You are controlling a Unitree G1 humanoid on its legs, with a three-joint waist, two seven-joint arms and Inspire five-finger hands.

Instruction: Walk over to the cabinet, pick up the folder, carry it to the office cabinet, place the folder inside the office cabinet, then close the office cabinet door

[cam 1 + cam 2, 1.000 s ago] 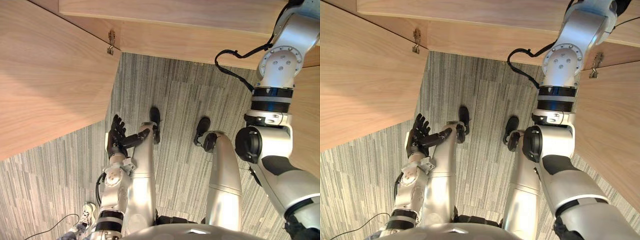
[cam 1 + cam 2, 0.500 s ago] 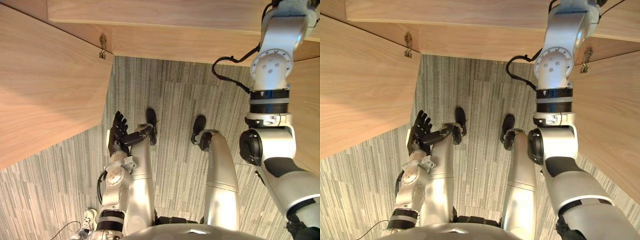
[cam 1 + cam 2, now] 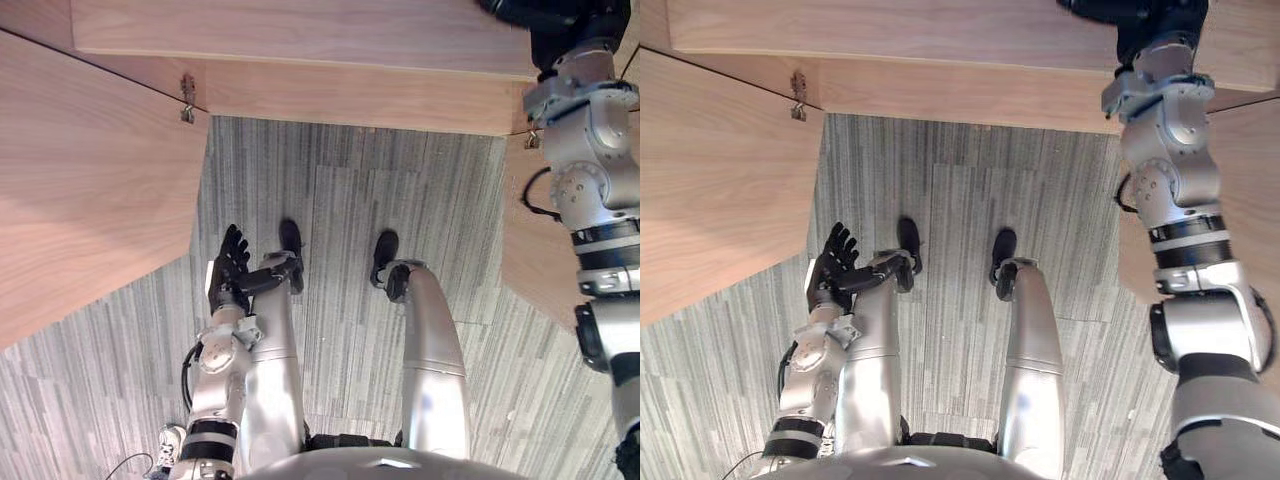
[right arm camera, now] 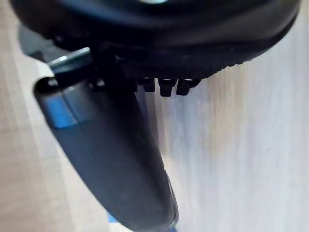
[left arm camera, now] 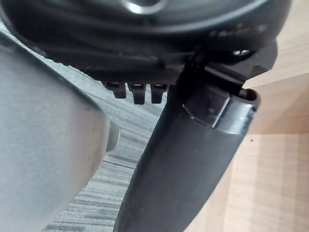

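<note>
The left hand [image 3: 228, 270] is held low, spread and empty, while the right hand [image 3: 565, 25] is raised at the office cabinet [image 3: 300, 40], its grip not to be told; the folder [image 4: 112, 220], maybe the blue bit by its thumb [image 4: 106, 159], should be slid in flat.

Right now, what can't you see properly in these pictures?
Right hand: cut off by the top edge in both eye views; what it touches is unclear.
Cabinet inside: past the top edge of the eye views.
Folder: cannot tell where it is; the left hand hangs open, holding nothing.
</note>
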